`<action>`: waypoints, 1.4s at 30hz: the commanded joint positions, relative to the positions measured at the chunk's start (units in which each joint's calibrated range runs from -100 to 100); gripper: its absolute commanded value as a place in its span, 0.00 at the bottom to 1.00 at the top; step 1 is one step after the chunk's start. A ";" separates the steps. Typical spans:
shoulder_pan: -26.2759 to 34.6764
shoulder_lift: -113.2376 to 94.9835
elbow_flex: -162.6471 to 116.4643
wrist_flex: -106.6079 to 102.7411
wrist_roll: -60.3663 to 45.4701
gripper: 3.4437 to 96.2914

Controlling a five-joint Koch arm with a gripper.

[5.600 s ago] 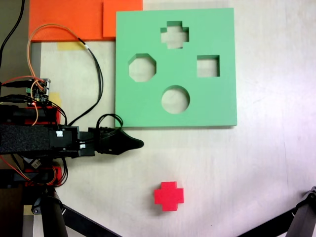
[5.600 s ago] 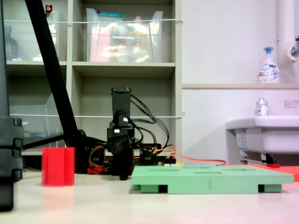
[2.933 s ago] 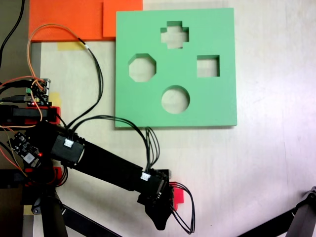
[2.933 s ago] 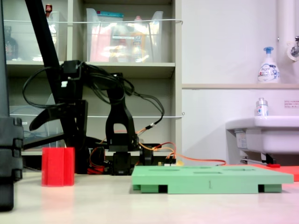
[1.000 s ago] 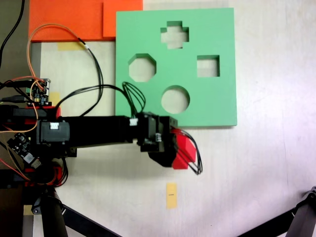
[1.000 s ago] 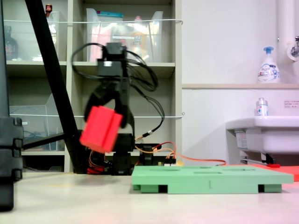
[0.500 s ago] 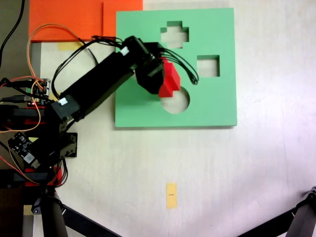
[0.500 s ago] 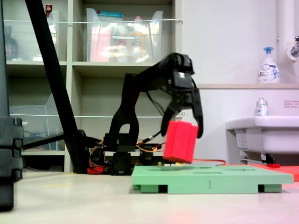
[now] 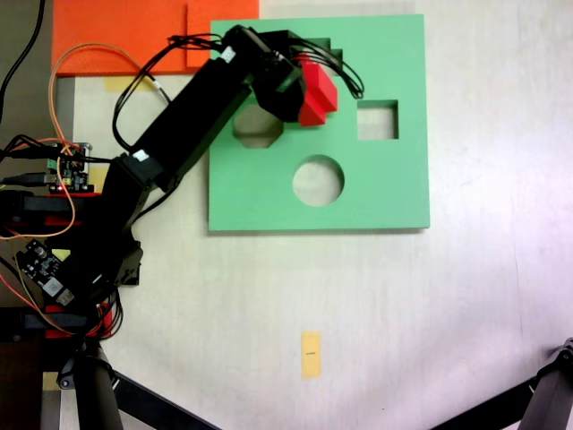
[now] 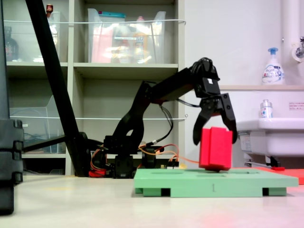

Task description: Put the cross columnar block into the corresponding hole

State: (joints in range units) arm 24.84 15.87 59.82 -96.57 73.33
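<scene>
The cross columnar block (image 10: 216,147) stands close to upright in the second exterior view, its long axis near vertical with only a slight lean, and its lower end sits just above, or barely at, the top face of the green foam board (image 10: 216,182); contact cannot be told. In the first exterior view the block (image 9: 315,91) shows its top and one ribbed side, tilted a little toward the first exterior view's lower right.

The gripper (image 10: 214,132) comes down on the block from above, its two dark jaws straddling the upper part and clamped on the block's sides. The black arm (image 9: 179,134) reaches in from the first exterior view's lower left, with looped black cables at the wrist.

The block is bright red foam with a matte surface and grooved, plus-shaped flanks. The board (image 9: 394,184) is a thick square of pale green foam lying flat on the light worktop (image 9: 403,305). The corresponding hole (image 9: 329,43) is mostly hidden under the gripper and block; only a notched corner shows. The square cutout (image 9: 377,120), the round cutout (image 9: 318,180) and part of the octagonal cutout (image 9: 255,134) stay visible. The block hangs between the cross and round cutouts, partly over the cross one.
</scene>
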 commanded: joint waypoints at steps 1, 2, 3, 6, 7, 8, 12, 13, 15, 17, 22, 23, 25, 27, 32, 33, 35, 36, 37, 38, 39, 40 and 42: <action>0.93 -0.37 3.59 6.40 0.54 0.41; 1.03 0.05 3.59 7.45 0.68 0.41; 1.12 0.47 3.59 8.32 0.88 0.41; 1.37 1.87 3.59 10.92 1.66 0.41; 1.51 2.43 3.59 11.79 1.90 0.41; 1.61 2.85 3.59 12.85 2.34 0.41; 2.10 3.54 3.59 17.28 3.27 0.41; 2.20 3.54 3.69 17.95 3.37 0.41; 2.44 3.96 3.69 18.82 3.42 0.41; 2.64 4.66 3.69 19.01 3.42 0.41; 3.03 5.08 3.69 19.01 3.42 0.41; 3.08 5.08 3.69 19.11 3.42 0.41; 3.13 5.08 3.69 19.01 3.42 0.41; 3.13 5.50 3.69 19.01 3.47 0.41; 3.13 7.46 3.69 19.11 3.47 0.41; 3.13 8.01 3.79 19.49 3.47 0.41; 3.13 9.13 3.79 20.26 3.52 0.41; 3.08 10.11 3.79 21.03 3.52 0.41; 3.08 10.67 3.79 21.51 3.52 0.41; 3.03 11.23 3.89 22.09 3.52 0.41; 2.98 12.06 3.89 22.77 3.52 0.41; 2.93 12.76 3.89 23.25 3.52 0.41; 2.83 14.16 3.89 24.50 3.52 0.41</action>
State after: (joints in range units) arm 27.62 29.55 61.10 -79.34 76.21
